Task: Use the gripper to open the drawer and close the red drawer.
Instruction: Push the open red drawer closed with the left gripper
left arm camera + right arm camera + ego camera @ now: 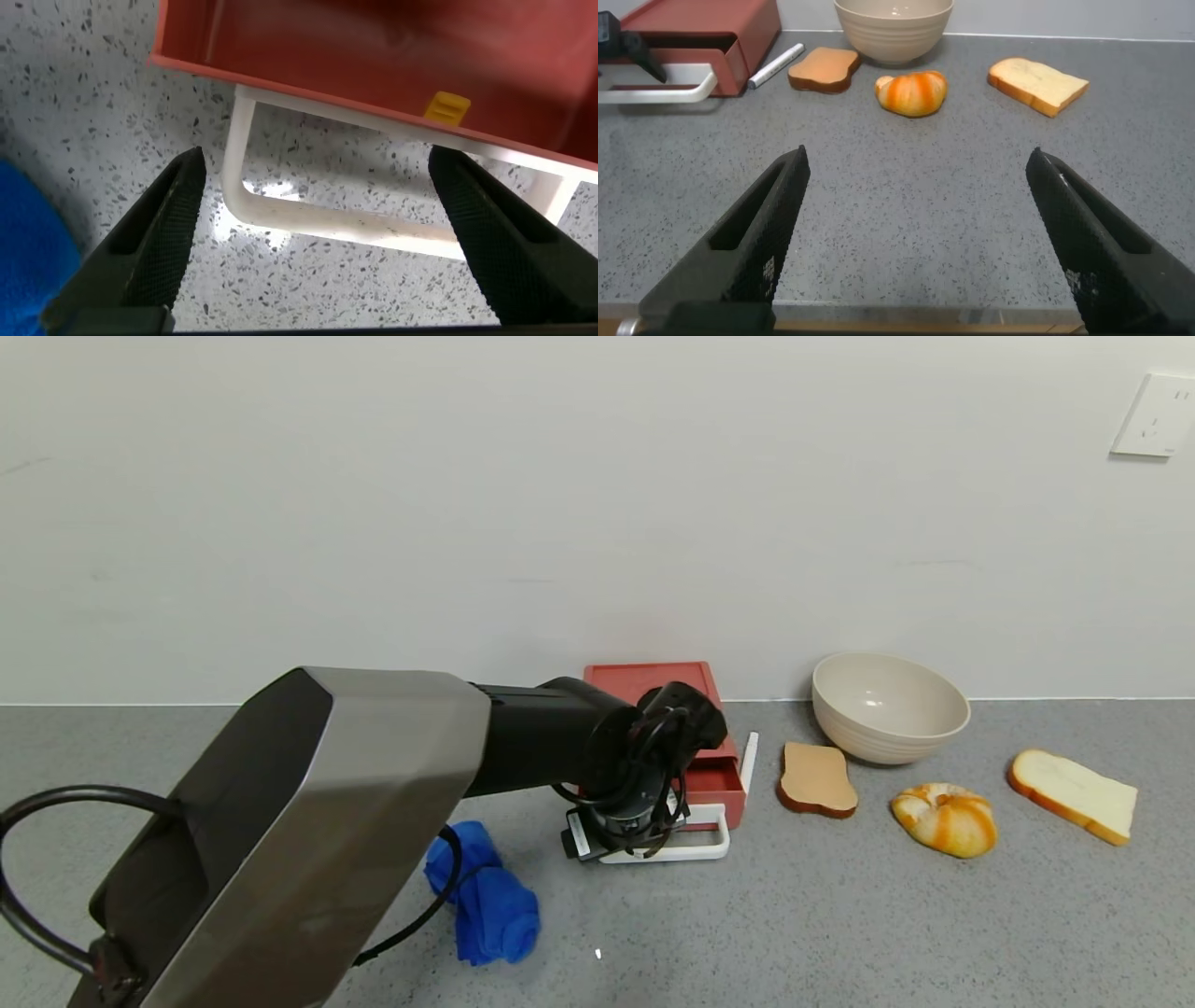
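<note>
- Head view: the red drawer point(695, 737) stands at the wall with its tray pulled out; a blue cloth point(485, 896), bowl point(887, 707), toast point(817, 779), bun point(945, 818) and bread slice point(1074, 795) lie around it
- Left wrist view: the left gripper point(322, 229) hangs with fingers spread wide, flanking the white handle point(346, 219) without touching it
- Right wrist view: the right gripper point(920, 233) hovers, fingers wide apart, holding nothing; a marker point(775, 65) lies beside the drawer

drawer point(695, 728) left of bowl point(889, 706) — toast point(817, 779) between
</note>
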`<act>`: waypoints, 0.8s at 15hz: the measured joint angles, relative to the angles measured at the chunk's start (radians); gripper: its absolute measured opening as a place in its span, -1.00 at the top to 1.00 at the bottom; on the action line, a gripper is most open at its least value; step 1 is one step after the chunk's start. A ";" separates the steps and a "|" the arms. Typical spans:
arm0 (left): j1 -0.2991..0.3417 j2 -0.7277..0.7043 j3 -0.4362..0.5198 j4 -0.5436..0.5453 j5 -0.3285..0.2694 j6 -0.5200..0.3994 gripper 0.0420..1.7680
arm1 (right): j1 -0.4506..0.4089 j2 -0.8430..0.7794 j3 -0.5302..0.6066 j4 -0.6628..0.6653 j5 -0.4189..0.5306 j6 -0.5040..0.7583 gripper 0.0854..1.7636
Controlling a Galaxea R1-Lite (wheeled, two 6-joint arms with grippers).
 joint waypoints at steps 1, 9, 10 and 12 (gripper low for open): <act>0.005 0.003 -0.007 0.000 0.000 0.003 -0.94 | 0.000 0.000 0.000 0.000 0.000 0.000 -0.94; 0.044 0.027 -0.057 -0.026 0.000 0.053 -0.94 | 0.000 0.000 0.000 0.000 0.000 0.000 -0.94; 0.048 0.029 -0.058 -0.033 0.000 0.061 -0.94 | 0.000 0.000 0.000 0.000 0.000 0.000 -0.94; 0.057 0.031 -0.060 -0.049 0.000 0.072 -0.94 | 0.000 0.000 0.000 0.000 0.000 0.000 -0.94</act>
